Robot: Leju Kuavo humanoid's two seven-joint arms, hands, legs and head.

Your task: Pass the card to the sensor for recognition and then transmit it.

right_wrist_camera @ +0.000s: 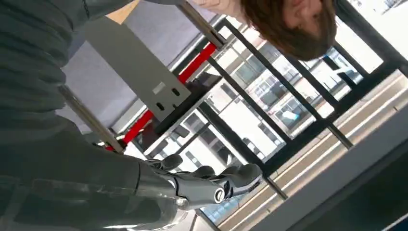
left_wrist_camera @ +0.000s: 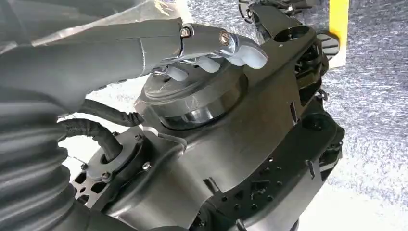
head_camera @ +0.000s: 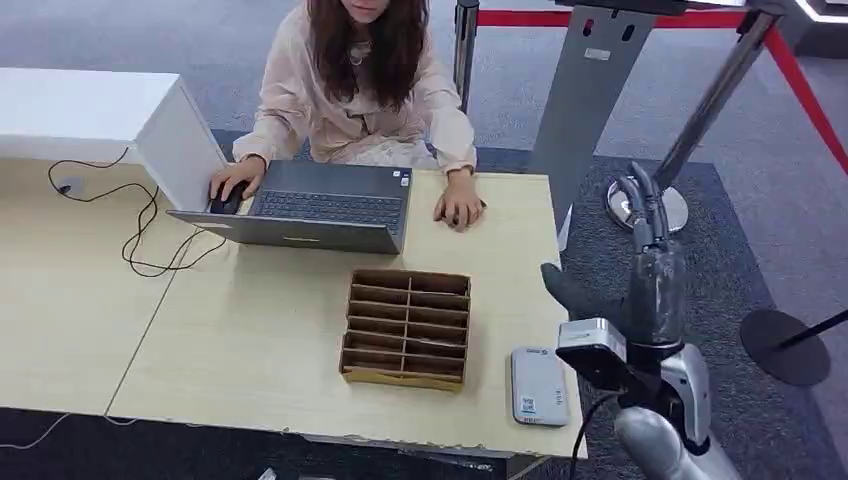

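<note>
The card reader [head_camera: 540, 385], a flat grey-white device, lies on the table's near right corner. My right hand [head_camera: 645, 270] is raised just off the table's right edge, above and to the right of the reader. Its fingers point up, the thumb stands apart, and it holds nothing. The right wrist view has this hand [right_wrist_camera: 207, 185] with fingers stretched out against railings and windows. My left hand [left_wrist_camera: 207, 45] hangs by my body in the left wrist view, fingers extended and holding nothing.
A brown cardboard slot organizer [head_camera: 407, 327] stands mid-table, left of the reader. A person sits at the far side with hands at an open laptop [head_camera: 320, 205] and a mouse. A white box [head_camera: 90, 115] and a black cable are at the left. A barrier post [head_camera: 700, 110] stands on the right.
</note>
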